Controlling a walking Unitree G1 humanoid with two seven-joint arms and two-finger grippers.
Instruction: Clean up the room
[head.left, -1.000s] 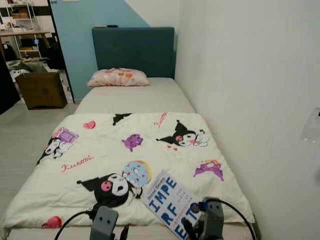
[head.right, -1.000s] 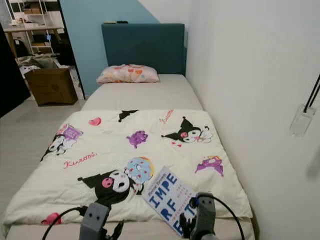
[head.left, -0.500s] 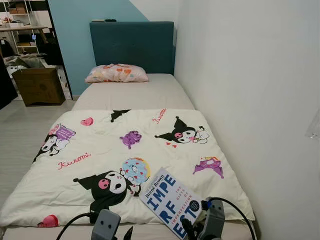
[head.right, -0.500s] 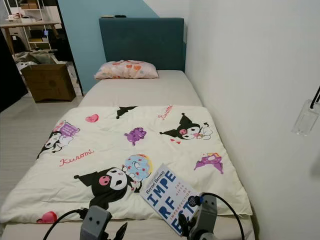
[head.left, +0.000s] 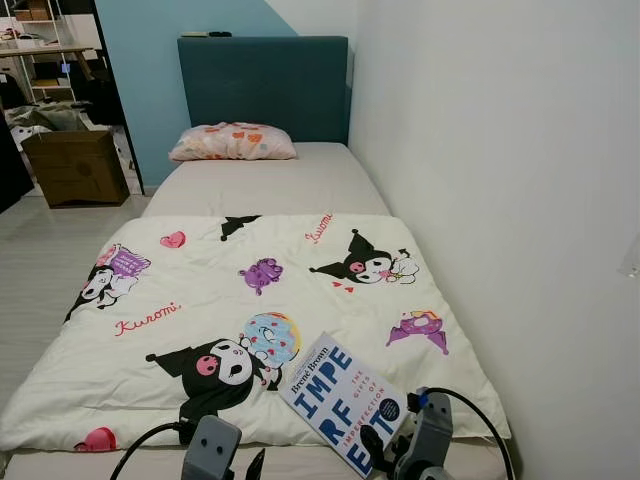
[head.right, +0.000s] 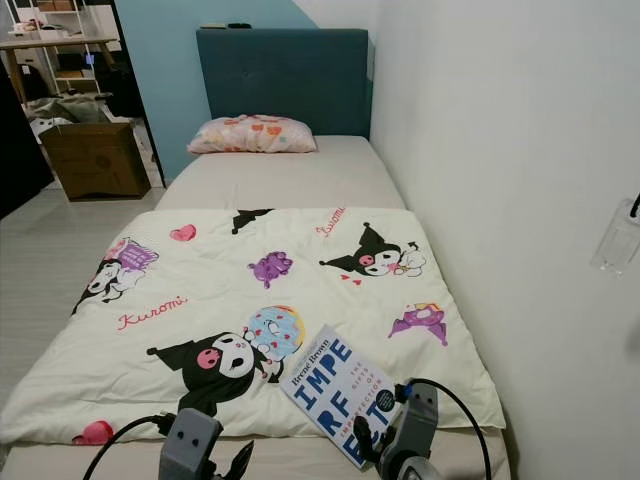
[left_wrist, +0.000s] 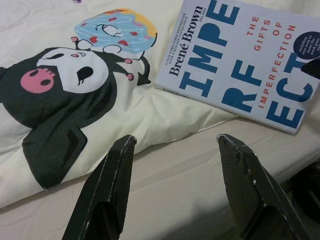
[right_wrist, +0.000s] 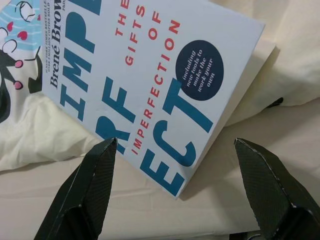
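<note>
Bedroom, foot of the bed (head.left: 300, 185): the head views now sit slightly closer than a second ago.
Book (head.left: 342, 400) lies at the blanket's (head.left: 200, 300) foot edge; wrist views show left gripper (left_wrist: 175, 187) spread beside it, right gripper (right_wrist: 175, 192) spread over its corner, grasp pending.

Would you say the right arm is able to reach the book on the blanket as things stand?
Probably yes. The right end effector hangs open just short of the book, whose near corner overhangs the blanket edge, with nothing between them.
</note>
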